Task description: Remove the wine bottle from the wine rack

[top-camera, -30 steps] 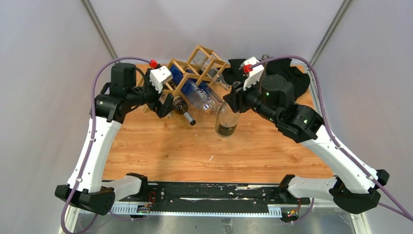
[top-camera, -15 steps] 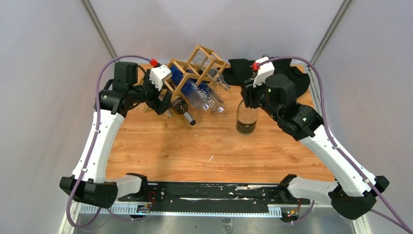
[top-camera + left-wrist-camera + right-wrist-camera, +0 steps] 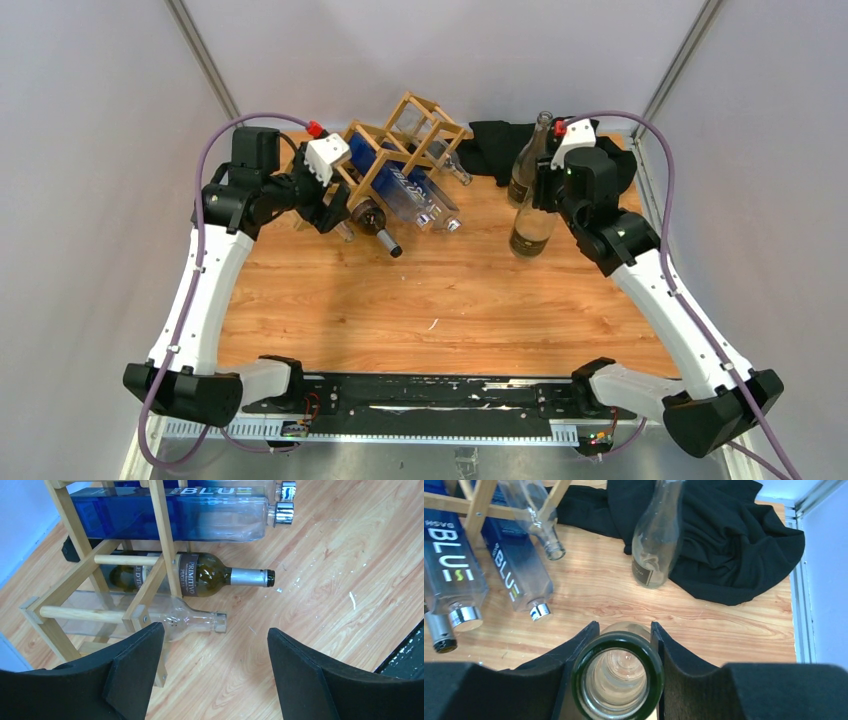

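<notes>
The right gripper (image 3: 623,632) has its jaws closed on the neck of a green-glass bottle (image 3: 529,232), gripped just under the mouth so that it hangs upright, well clear of the rack (image 3: 400,140) and out over the right side of the table (image 3: 440,300). Whether its base touches the wood cannot be told. It sits just beside a standing bottle (image 3: 527,165) at the edge of the cloth (image 3: 734,545), probably to be parked there. The left gripper (image 3: 215,645) waits with jaws wide at the rack's near end, facing a dark bottle (image 3: 210,575) lying in a low cell, likely ready to brace the rack or reach for that one.
</notes>
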